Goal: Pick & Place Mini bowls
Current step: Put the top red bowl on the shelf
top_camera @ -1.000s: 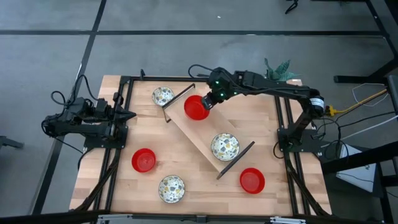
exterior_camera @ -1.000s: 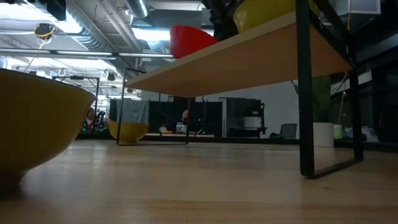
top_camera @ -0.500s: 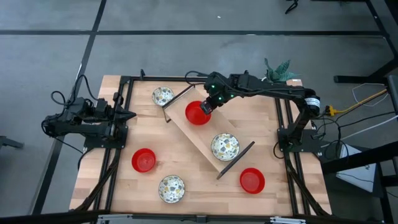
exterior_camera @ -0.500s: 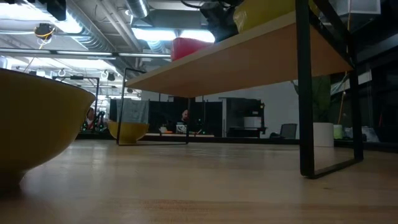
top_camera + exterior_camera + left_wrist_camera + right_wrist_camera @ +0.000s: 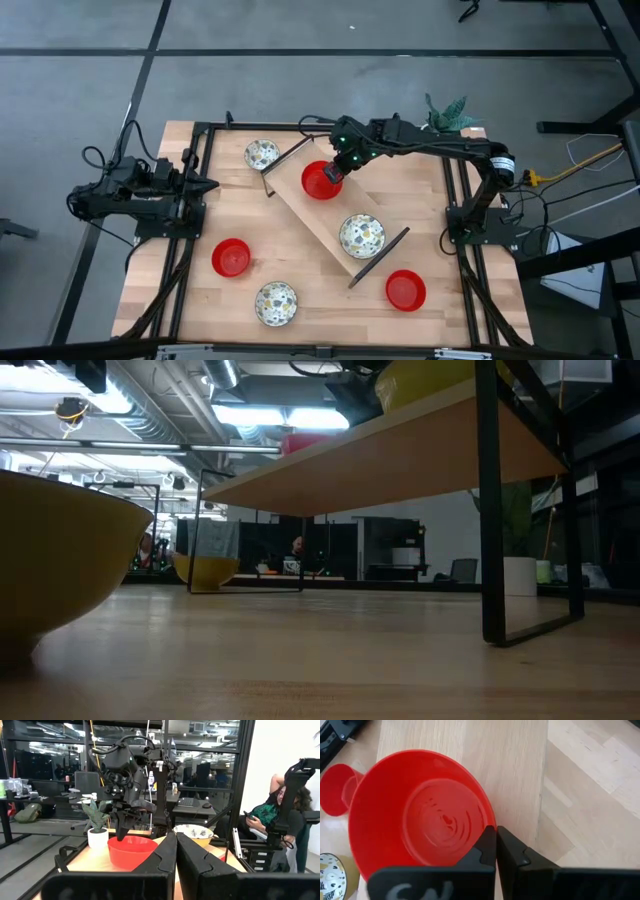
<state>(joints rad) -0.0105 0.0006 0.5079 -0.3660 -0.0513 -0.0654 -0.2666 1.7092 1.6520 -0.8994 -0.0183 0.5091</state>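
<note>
High view evenly lit and sharp; the bench [image 5: 300,250] shows only faint, soft shadows. Low view dimmer, with glaring ceiling lights [image 5: 280,415] overexposed, and the near yellow bowl [image 5: 60,565] out of focus. Right wrist view bright, with glossy sheen inside the red bowl [image 5: 420,815].

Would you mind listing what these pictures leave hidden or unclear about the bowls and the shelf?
- Low view: the red bowl on the raised shelf shows only its rim; the board hides the rest.
- Low view: the near yellow bowl is cut off by the picture's edge.
- High view: whether the held bowl rests on the shelf cannot be told.
</note>
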